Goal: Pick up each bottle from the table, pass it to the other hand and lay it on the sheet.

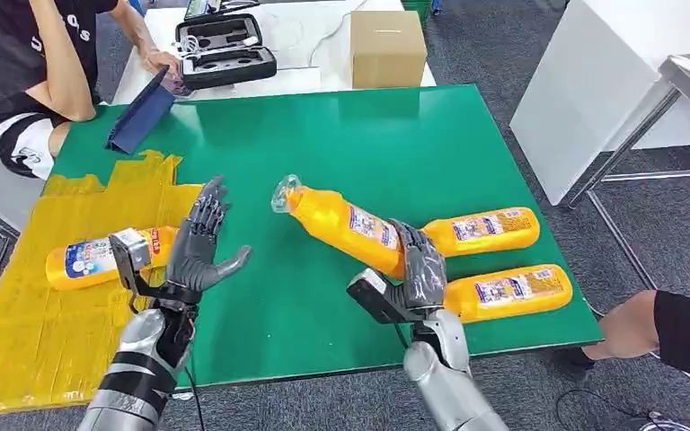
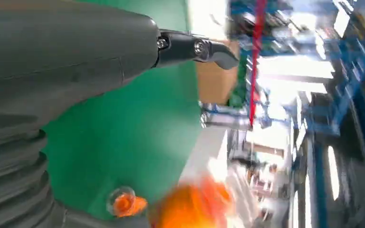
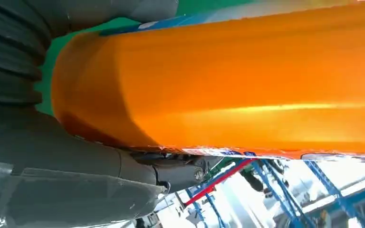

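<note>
Head view looks forward and down from high on the robot onto the green table [image 1: 341, 144], both arms entering from below. Left wrist view sits close behind the left hand [image 1: 199, 247], turned on its side, facing across the table toward the cardboard box [image 2: 214, 78]; it shares with the head view the clear-capped neck of the held orange bottle [image 1: 346, 224]. Right wrist view sits very near, pressed against that bottle's body under the right hand [image 1: 420, 269].

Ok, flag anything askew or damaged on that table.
The yellow sheet lies crumpled, with a ragged far edge near the blue tablet case. No spills or damage visible. The tilted bottle is simply held up by the right hand.
</note>
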Available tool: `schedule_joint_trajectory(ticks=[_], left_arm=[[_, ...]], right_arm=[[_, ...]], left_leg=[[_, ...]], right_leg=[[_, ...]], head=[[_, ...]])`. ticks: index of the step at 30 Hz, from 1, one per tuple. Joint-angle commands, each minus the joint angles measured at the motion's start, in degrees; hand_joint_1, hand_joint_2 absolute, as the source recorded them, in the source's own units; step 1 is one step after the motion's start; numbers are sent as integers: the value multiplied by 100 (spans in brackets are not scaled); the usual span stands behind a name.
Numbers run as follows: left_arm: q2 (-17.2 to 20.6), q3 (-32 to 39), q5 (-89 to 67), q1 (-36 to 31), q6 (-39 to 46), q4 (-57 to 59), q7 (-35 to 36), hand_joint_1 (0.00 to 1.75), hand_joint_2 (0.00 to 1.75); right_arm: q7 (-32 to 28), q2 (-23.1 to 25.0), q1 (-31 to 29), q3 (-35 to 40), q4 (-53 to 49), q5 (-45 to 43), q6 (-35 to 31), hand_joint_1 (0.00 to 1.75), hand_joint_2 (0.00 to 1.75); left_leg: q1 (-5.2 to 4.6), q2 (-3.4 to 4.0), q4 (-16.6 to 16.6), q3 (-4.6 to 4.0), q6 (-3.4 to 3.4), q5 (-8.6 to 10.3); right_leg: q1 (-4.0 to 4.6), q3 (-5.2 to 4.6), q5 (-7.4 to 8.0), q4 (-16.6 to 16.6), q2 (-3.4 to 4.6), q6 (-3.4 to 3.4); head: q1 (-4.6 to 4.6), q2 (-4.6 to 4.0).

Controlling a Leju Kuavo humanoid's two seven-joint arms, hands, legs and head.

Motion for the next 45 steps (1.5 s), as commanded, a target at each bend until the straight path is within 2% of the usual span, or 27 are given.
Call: schedule_joint_trajectory(ticks=[1, 5, 15, 20, 26, 27, 40, 45], left_arm=[[-45, 40, 327, -842, 118, 1642, 282, 0, 175], [-61, -59, 420, -884, 44, 1681, 310, 0, 175], [-1, -607, 553, -667, -363, 1230, 193, 0, 175], [37, -711, 594, -535, -530, 985, 102, 0, 175], [31, -857, 608, -381, -585, 664, 100, 0, 175], [17, -871, 607, -401, -585, 667, 104, 0, 175], [-14, -946, 634, -480, -607, 747, 80, 0, 175], [-19, -991, 660, -591, -654, 872, 43, 0, 175]], right_arm=[[-1408, 476, 164, 10, -789, -1345, 94, 175, 175], [-1409, 447, 203, 161, -931, -1553, 188, 175, 175], [-1480, 485, 33, 540, -481, -1677, 112, 175, 175], [-1361, 435, -1, 451, -449, -1732, 23, 175, 175], [-1293, 403, -239, 90, -276, -1952, 20, 175, 175], [-1290, 411, -289, 60, -247, -1968, 17, 175, 175], [-1328, 485, -526, 21, 25, -1964, 13, 175, 175], [-1217, 558, -712, 422, 622, -1592, 283, 175, 175]], left_leg=[[1, -8, 3, 27, -8, -13], [0, -7, 1, 3, -4, -5], [1, 4, 3, 20, -6, -15], [1, 3, -2, 3, -3, -5], [2, 7, 6, 24, -4, -18], [-1, 3, -1, 4, -2, -6], [0, 5, 1, 11, -4, -11], [2, 7, 5, 20, -5, -15]], right_leg=[[4, 27, -17, 6, -17, -11], [1, 3, -8, 4, -13, -6], [3, 22, -14, 3, -5, -10], [2, 4, -4, -2, -2, -5], [4, 26, -14, 2, -3, -9], [0, 7, -5, -1, -3, -5], [2, 14, -9, 2, -2, -7], [4, 22, -12, 4, -1, -9]], head=[[2, 0], [2, 0], [2, 0], [0, 0], [0, 0], [2, 0], [2, 0], [2, 0]])
